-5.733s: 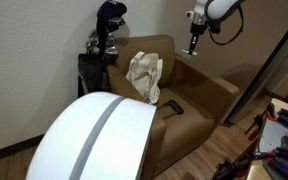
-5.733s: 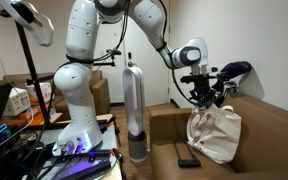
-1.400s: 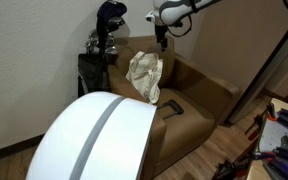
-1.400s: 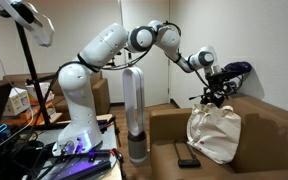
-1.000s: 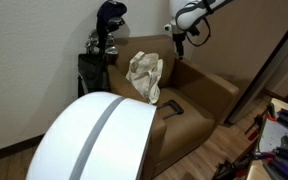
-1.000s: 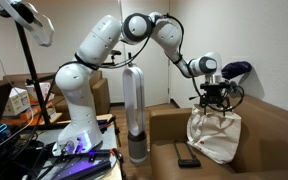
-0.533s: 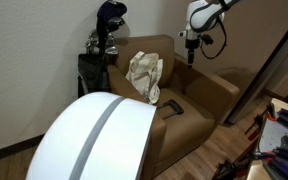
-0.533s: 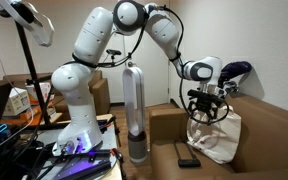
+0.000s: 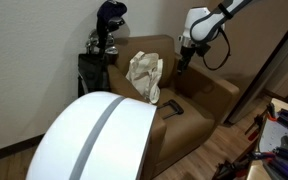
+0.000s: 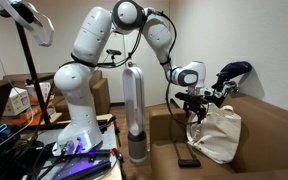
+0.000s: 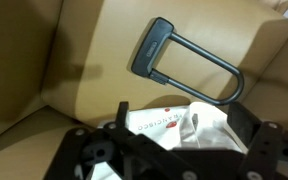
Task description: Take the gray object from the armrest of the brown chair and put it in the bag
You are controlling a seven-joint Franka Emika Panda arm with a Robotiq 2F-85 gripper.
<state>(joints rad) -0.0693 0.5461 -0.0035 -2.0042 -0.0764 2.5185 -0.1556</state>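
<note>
The gray object point(image 11: 150, 48) is a U-shaped lock lying flat on the brown chair's armrest point(image 11: 84, 60). It also shows as a dark shape in both exterior views point(image 9: 171, 106) point(image 10: 188, 162). The cream bag point(image 9: 144, 75) point(image 10: 216, 132) stands on the seat, and in the wrist view the bag point(image 11: 174, 128) lies just below my fingers. My gripper point(image 9: 183, 62) point(image 10: 194, 112) point(image 11: 184, 112) hangs open over the chair, between bag and lock, holding nothing.
A golf bag with clubs point(image 9: 106, 35) stands behind the chair. A tall silver cylinder point(image 10: 134, 110) stands beside the armrest, close to my arm. A big white dome point(image 9: 94, 135) fills the foreground. The chair back and a wall lie behind.
My arm has dropped lower and moved slightly toward the bag. The jaws opened wider; the lock and the bag have not moved.
</note>
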